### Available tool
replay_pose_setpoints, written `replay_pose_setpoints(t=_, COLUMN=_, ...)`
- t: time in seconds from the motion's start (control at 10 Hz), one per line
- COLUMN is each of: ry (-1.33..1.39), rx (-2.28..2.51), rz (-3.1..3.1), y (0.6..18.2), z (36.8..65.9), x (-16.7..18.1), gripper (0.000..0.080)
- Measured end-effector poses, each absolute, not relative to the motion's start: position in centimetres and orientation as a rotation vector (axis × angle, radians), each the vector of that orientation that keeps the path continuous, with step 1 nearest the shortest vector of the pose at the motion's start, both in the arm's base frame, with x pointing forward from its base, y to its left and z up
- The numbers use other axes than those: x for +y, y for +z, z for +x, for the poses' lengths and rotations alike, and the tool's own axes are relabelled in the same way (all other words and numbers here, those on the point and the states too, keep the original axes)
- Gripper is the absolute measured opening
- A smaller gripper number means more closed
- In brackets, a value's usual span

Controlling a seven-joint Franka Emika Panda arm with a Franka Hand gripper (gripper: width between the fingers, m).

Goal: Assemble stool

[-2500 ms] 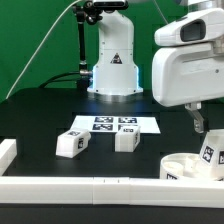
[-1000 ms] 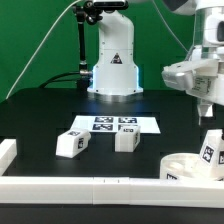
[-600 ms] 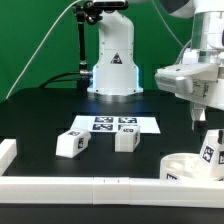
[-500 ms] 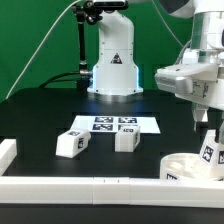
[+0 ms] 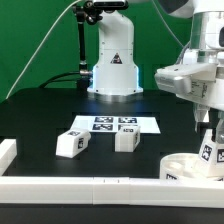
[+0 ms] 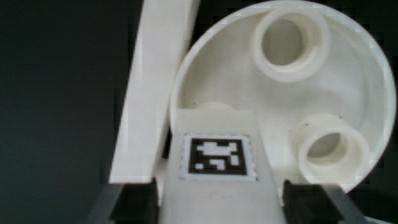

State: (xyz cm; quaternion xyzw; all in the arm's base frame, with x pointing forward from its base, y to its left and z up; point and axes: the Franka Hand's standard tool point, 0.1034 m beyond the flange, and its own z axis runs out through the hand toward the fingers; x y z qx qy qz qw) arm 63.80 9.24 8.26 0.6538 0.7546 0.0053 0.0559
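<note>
The stool's round white seat point(image 5: 183, 166) lies at the exterior view's right, against the front rail. One tagged leg point(image 5: 211, 150) stands upright on it. My gripper point(image 5: 205, 127) hangs right over that leg, its fingers down around the leg's top. In the wrist view the tagged leg point(image 6: 221, 165) sits between my two dark fingers point(image 6: 143, 205), which flank it closely, and the gripper point(image 6: 228, 208) has closed on it. The seat point(image 6: 240, 90) with two round sockets shows beyond it. Two more legs point(image 5: 70, 143) point(image 5: 126, 139) lie loose mid-table.
The marker board point(image 5: 115, 124) lies flat behind the two loose legs. A long white rail point(image 5: 80, 186) runs along the front, with a short piece point(image 5: 7, 150) at the exterior view's left. The rail point(image 6: 151, 90) also borders the seat. The arm's base point(image 5: 112, 70) stands at the back.
The gripper swung away from close to the camera, turned at the right, then came down over the standing leg. In the last half second it sank slightly. The loose legs have not moved.
</note>
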Motion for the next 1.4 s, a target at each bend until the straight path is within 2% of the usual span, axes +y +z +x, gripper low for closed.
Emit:
replay_pose_setpoints(t=0.3, ry=0.071, rx=2.153, rz=2.135, y=8.3, z=64.4, x=7.6, gripper=0.0333)
replay_pose_setpoints(t=0.6, ry=0.092, rx=1.896, rz=2.377, y=8.3, z=64.3, x=7.5, gripper=0.0334)
replay_pose_setpoints(t=1.0, ry=0.142, rx=1.303, rz=2.849, y=8.1, z=63.8, x=6.8, gripper=0.0334)
replay_pose_setpoints(t=1.4, ry=0.146, rx=0.898, rz=3.018, y=8.1, z=63.8, x=7.1, gripper=0.0334)
